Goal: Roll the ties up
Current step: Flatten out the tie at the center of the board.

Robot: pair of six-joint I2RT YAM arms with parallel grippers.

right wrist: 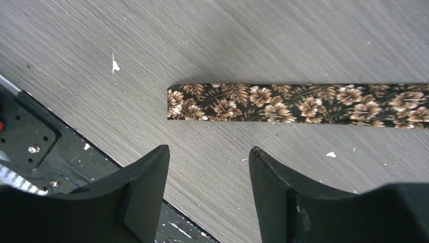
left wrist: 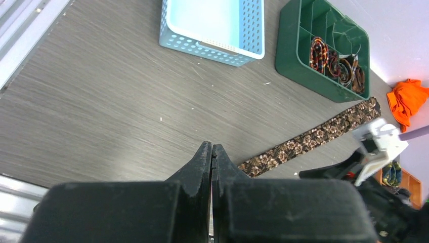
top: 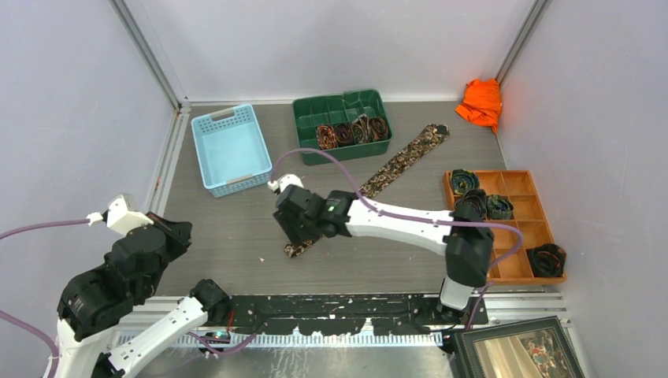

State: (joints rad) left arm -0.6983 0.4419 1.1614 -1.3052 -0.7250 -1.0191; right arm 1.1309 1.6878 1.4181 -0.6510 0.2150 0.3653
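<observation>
Across the tabletop [top: 236,236] one tie [top: 403,160] lies flat and unrolled. Our right pincer [right wrist: 208,154] hovers just short of its narrow end, fingers apart; our left pincer [left wrist: 212,148] is pressed together, well aside. We judge rolling is about to start: next we lower and pinch that end.

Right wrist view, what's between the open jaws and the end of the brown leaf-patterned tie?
Only bare grey wood-grain table separates the right gripper from the squared end of the brown leaf-patterned fabric tie, seen in the right wrist view.
</observation>
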